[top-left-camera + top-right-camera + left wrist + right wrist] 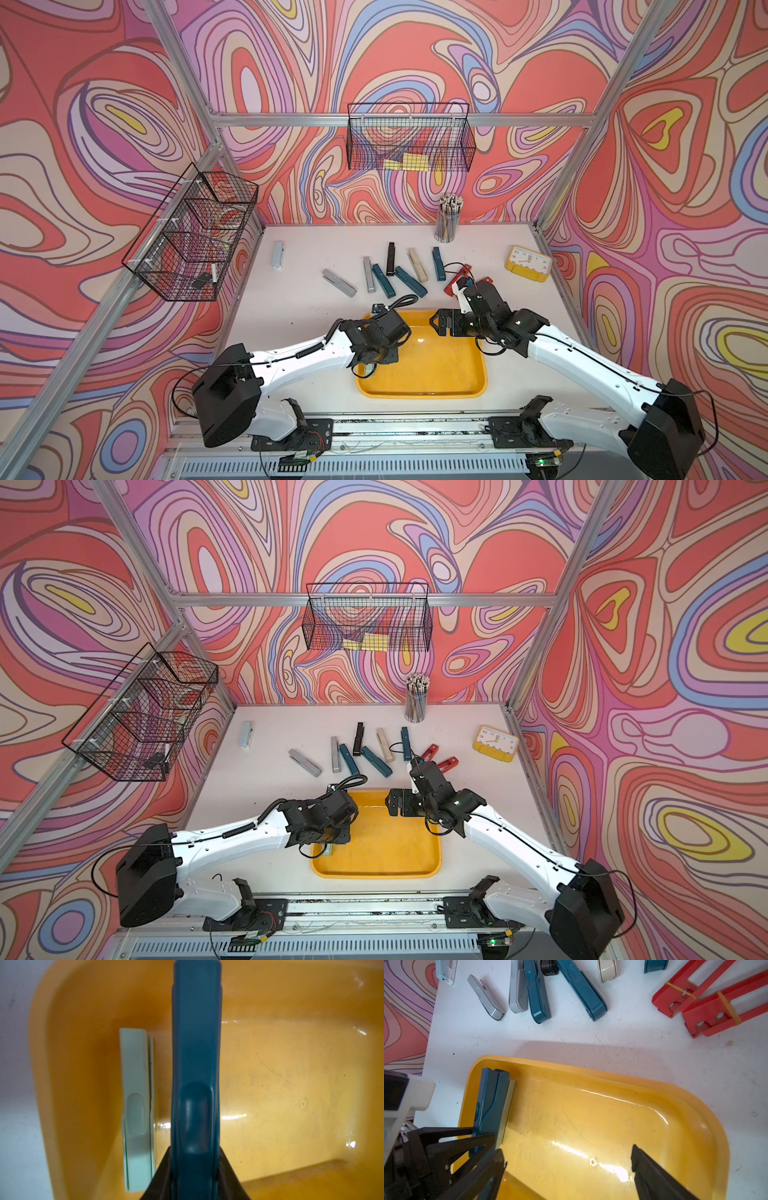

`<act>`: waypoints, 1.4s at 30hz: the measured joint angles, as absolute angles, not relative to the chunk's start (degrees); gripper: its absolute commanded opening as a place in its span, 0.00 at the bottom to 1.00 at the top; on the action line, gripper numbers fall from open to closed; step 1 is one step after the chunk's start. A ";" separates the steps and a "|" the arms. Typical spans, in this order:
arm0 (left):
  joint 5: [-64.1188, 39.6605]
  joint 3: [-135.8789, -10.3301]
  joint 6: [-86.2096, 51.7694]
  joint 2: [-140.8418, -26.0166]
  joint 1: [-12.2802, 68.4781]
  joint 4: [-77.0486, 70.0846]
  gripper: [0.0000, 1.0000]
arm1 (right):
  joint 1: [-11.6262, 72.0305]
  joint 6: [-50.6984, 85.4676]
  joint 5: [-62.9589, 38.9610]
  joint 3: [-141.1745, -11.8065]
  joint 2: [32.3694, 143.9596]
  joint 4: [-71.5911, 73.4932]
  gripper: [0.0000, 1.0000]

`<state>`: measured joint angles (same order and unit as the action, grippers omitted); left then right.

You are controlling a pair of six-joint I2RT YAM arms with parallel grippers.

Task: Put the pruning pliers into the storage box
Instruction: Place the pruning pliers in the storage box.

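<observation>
Teal plastic, likely light and slick: your left gripper (195,1167) clamps the pruning pliers (195,1053) across their flanks over the storage box (591,1072); right gripper (566,1159) gapes empty.

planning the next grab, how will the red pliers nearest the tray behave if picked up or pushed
Likely stiff: the red pliers look like hard flat plastic. The rubber band probably keeps the handles shut. Flat-sided, so unlikely to roll, but seemingly touching the other red pair, which a push may drag along.

I see 1 plier (137,1109) lying left in the storage box (457,374), other pliers (409,281) on the table (307,309) behind it
</observation>
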<state>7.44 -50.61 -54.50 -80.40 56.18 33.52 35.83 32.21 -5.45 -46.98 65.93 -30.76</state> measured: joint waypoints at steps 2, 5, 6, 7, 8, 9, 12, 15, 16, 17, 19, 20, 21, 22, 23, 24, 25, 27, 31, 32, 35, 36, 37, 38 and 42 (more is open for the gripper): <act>7.42 -50.46 -54.74 -80.79 56.42 33.34 0.00 | 35.83 32.18 -5.45 -46.89 66.19 -30.74 0.98; 7.25 -50.43 -54.92 -81.76 56.49 32.97 0.00 | 35.83 32.18 -5.50 -46.78 66.48 -30.52 0.98; 7.14 -50.37 -55.00 -82.08 56.53 32.80 0.00 | 35.83 32.18 -5.54 -46.74 66.54 -30.41 0.98; 7.01 -50.26 -55.18 -82.52 56.62 32.62 0.00 | 35.83 32.18 -5.58 -46.70 66.59 -30.35 0.98; 6.87 -50.15 -55.37 -82.96 56.64 32.53 0.00 | 35.83 32.18 -5.61 -46.70 66.65 -30.35 0.98; 6.74 -50.13 -55.55 -83.33 56.64 32.53 0.00 | 35.83 32.18 -5.63 -46.68 66.78 -30.30 0.98; 6.59 -50.13 -56.01 -84.84 56.66 32.49 0.00 | 35.83 32.18 -5.67 -46.63 67.20 -30.17 0.98; 6.61 -50.13 -56.49 -85.67 56.66 32.49 0.00 | 35.83 32.14 -5.72 -46.52 67.37 -30.11 0.98; 6.61 -50.13 -56.66 -85.78 56.66 32.49 0.00 | 35.83 32.10 -5.76 -46.52 67.40 -30.11 0.98; 6.63 -50.13 -56.86 -85.82 56.69 32.51 0.00 | 35.83 32.03 -5.80 -46.52 67.40 -30.09 0.98; 6.66 -50.13 -57.28 -85.93 56.69 32.49 0.00 | 35.83 31.99 -5.82 -46.52 67.42 -30.06 0.98; 6.66 -50.13 -57.32 -86.04 56.69 32.49 0.00 | 35.83 31.99 -5.82 -46.52 67.42 -30.06 0.98; 6.63 -50.13 -57.32 -86.21 56.69 32.51 0.00 | 35.83 31.99 -5.82 -46.52 67.42 -30.02 0.98; 6.63 -50.13 -57.34 -86.48 56.69 32.49 0.00 | 35.83 31.99 -5.85 -46.48 67.42 -29.98 0.98; 6.63 -50.13 -57.36 -86.74 56.71 32.49 0.00 | 35.83 31.99 -5.85 -46.48 67.42 -30.00 0.98; 6.61 -50.13 -57.39 -87.11 56.71 32.49 0.00 | 35.83 31.99 -5.87 -46.44 67.44 -29.95 0.98; 6.61 -50.11 -57.47 -87.50 56.71 32.47 0.00 | 35.83 31.99 -5.87 -46.33 67.46 -29.82 0.98; 6.63 -50.11 -57.56 -88.18 56.75 32.45 0.00 | 35.83 31.99 -5.89 -46.15 67.75 -29.56 0.98; 6.63 -50.11 -57.71 -88.97 57.08 32.45 0.00 | 35.83 31.97 -6.07 -46.15 68.51 -29.54 0.98; 6.63 -50.11 -57.71 -89.01 57.08 32.45 0.00 | 35.83 31.94 -6.07 -46.15 68.51 -29.52 0.98; 6.81 -50.11 -57.71 -89.03 57.08 32.49 0.00 | 35.83 31.83 -6.04 -46.15 68.53 -29.54 0.98; 6.92 -50.11 -57.71 -89.03 57.08 32.51 0.00 | 35.83 31.79 -6.07 -46.15 68.53 -29.52 0.98; 7.03 -50.11 -57.71 -89.03 57.08 32.53 0.00 | 35.83 31.77 -6.07 -46.15 68.55 -29.52 0.99; 7.11 -50.11 -57.69 -89.06 57.08 32.56 0.02 | 35.83 31.77 -6.07 -46.15 68.62 -29.50 0.98; 7.55 -50.13 -57.69 -89.65 57.08 32.75 0.10 | 35.83 31.77 -6.09 -46.15 69.14 -29.36 0.98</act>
<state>7.55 -50.13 -57.69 -89.65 57.08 32.75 35.83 31.77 -6.09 -46.15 69.14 -29.36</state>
